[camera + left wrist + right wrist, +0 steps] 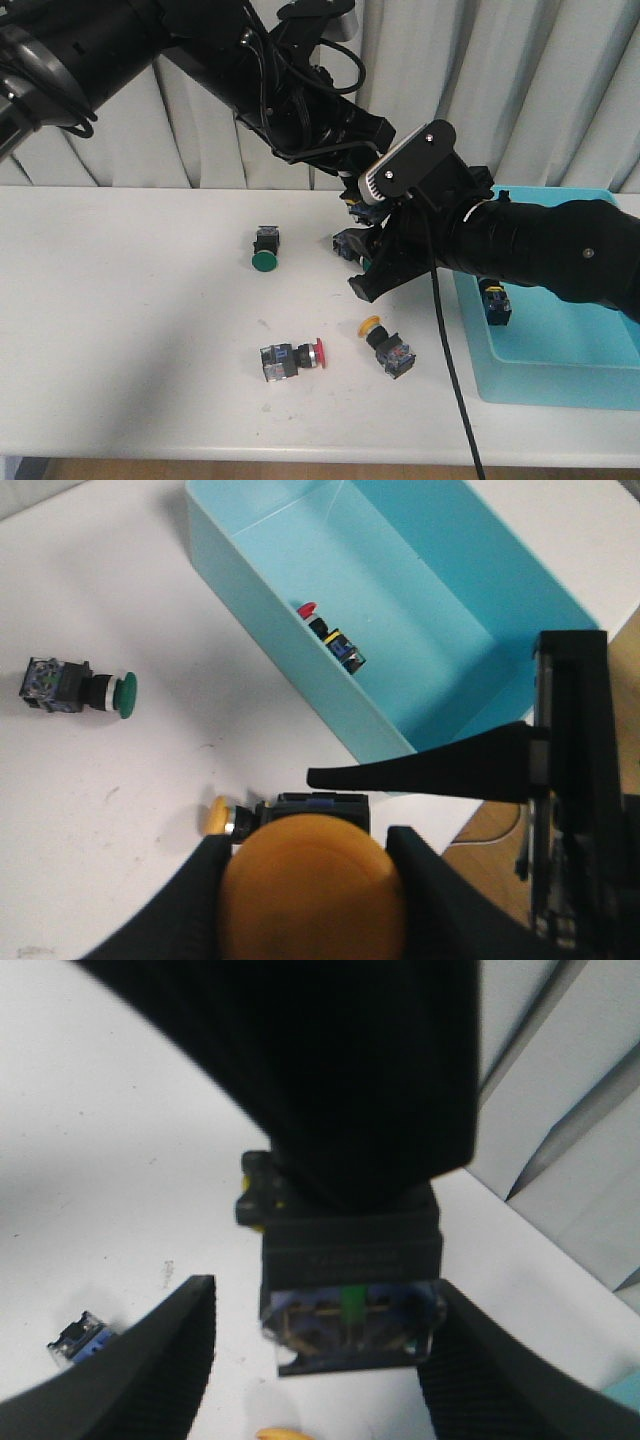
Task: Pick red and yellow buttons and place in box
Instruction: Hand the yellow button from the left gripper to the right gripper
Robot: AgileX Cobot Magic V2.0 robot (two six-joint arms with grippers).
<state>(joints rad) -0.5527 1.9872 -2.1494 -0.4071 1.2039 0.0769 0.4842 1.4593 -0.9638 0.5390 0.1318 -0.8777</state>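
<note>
My left gripper (352,212) is shut on a yellow button (312,890), whose cap fills the space between its fingers in the left wrist view. My right gripper (355,265) is open, its fingers (150,1360) on either side of that button's black body (350,1280) without visibly touching it. A second yellow button (385,345) and a red button (295,358) lie on the table near the front. The turquoise box (560,350) stands at the right and holds one red button (330,635).
A green button (265,250) lies left of both grippers and another shows in the left wrist view (70,685). The two arms cross over the table's middle. Curtains hang behind, and the table's front edge is close to the loose buttons.
</note>
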